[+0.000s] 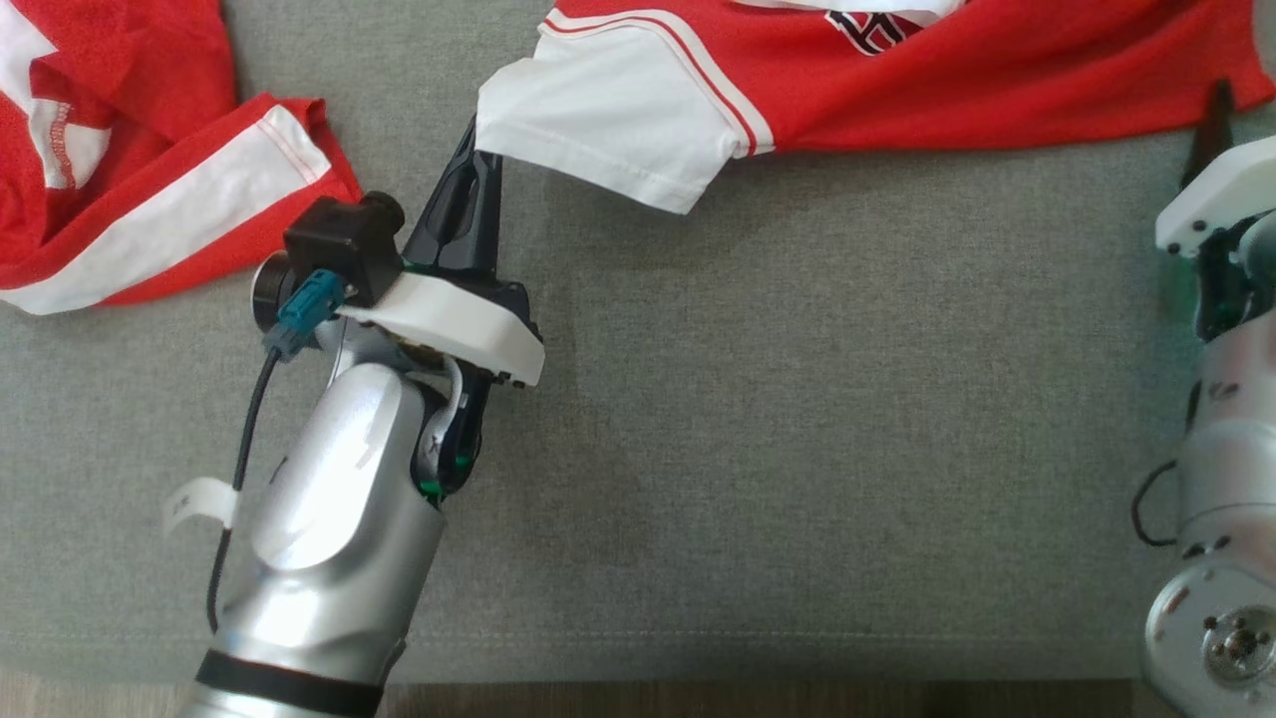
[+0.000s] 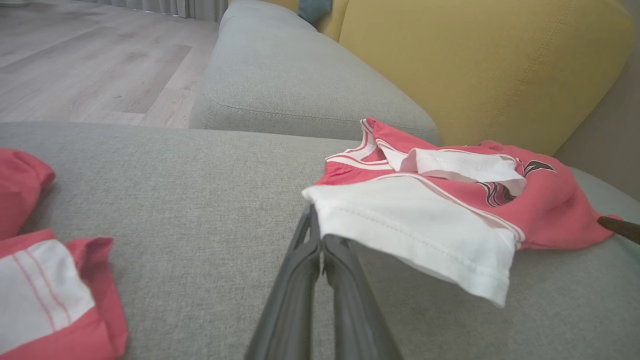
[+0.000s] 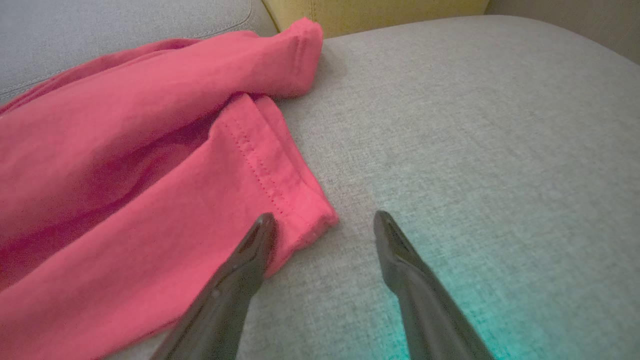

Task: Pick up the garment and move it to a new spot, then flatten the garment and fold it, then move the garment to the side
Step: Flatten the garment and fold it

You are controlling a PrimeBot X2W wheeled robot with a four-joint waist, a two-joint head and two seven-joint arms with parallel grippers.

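Observation:
A red garment point(image 1: 897, 90) with white sleeves and a dark chest print lies spread along the far side of the grey sofa seat point(image 1: 797, 449). My left gripper point(image 1: 480, 150) is shut on the corner of its white sleeve point(image 1: 608, 120), which hangs slightly above the cushion point(image 2: 415, 225). In the left wrist view the two fingers point(image 2: 305, 260) meet at that corner. At the garment's red hem corner point(image 3: 295, 200) stands my right gripper point(image 3: 325, 225), open, one fingertip point(image 3: 262, 225) over the hem and the other over bare cushion. In the head view it point(image 1: 1218, 105) is at the far right.
A second red and white garment point(image 1: 150, 170) lies crumpled at the seat's upper left. A yellow back cushion point(image 2: 475, 65) rises behind the seat, a grey armrest point(image 2: 290, 75) beside it, wooden floor point(image 2: 75, 60) beyond. The seat's front edge point(image 1: 698, 658) runs along the bottom.

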